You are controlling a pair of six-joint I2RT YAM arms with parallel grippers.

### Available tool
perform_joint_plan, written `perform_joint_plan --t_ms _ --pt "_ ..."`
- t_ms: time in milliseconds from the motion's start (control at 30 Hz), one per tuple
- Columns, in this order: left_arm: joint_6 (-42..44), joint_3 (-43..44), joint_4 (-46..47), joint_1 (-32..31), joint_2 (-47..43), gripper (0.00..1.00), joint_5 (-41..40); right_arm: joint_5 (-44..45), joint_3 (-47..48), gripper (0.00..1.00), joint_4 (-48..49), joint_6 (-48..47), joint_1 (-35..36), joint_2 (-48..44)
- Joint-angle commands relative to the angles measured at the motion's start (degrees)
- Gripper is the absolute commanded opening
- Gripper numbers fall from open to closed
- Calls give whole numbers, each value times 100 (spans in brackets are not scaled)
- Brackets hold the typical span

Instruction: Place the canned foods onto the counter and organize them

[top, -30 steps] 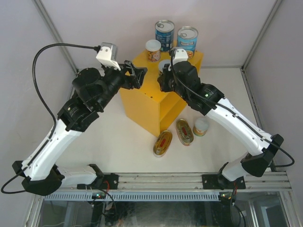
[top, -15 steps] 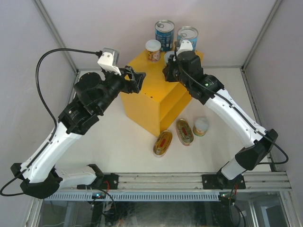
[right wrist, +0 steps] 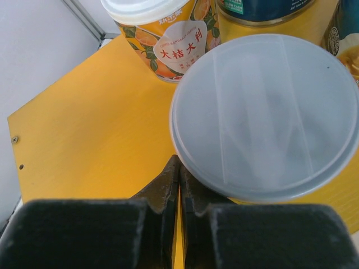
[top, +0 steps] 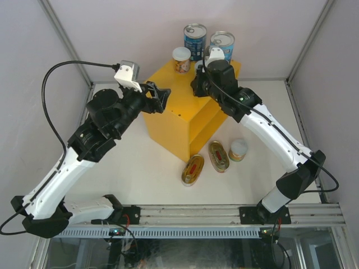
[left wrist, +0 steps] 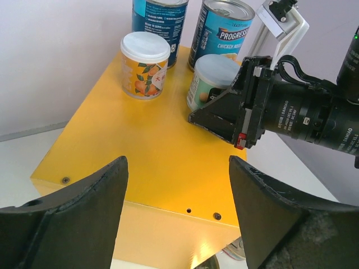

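Two tall blue cans point(top: 194, 40) point(top: 222, 45) and a small orange-labelled can point(top: 181, 59) stand at the back of the yellow counter point(top: 179, 126). My right gripper point(top: 196, 85) is shut and empty. Its tips point(right wrist: 179, 168) touch the side of a second small can with a pale lid point(right wrist: 263, 112), which also shows in the left wrist view point(left wrist: 216, 78). My left gripper point(top: 160, 95) is open and empty, above the counter's near left corner point(left wrist: 140, 151). On the table lie two oval tins point(top: 193, 170) point(top: 218, 156) and a third small can point(top: 238, 149).
The counter stands at an angle mid-table, its open side facing front right. Grey walls with metal posts close in the back and both sides. A metal rail runs along the near edge point(top: 190, 216).
My right gripper has moved back across the counter top with the pale-lidded small can ahead of it, closer to the tall cans. My left gripper has shifted slightly down.
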Motion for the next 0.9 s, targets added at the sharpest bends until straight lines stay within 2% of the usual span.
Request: perform_joint_plan --t_ms 0,300,433,567,767,867 --pt "98 -100 128 34 -235 76 45 -42 297 0 279 -166 -40 98" --pt "21 -207 -8 36 -423 77 75 -93 341 1 288 -229 13 143" --pt "27 -176 -105 34 -516 78 91 67 479 4 86 -312 301 21" --pt "-1 -310 -225 34 -654 80 89 309 462 14 -182 -326 622 -266" --pt "-24 -498 -700 28 -903 81 27 588 -120 33 -381 -84 981 -1127" --pt "-48 -601 -958 -24 -1127 81 -102 652 -472 35 -408 72 1080 -1556"
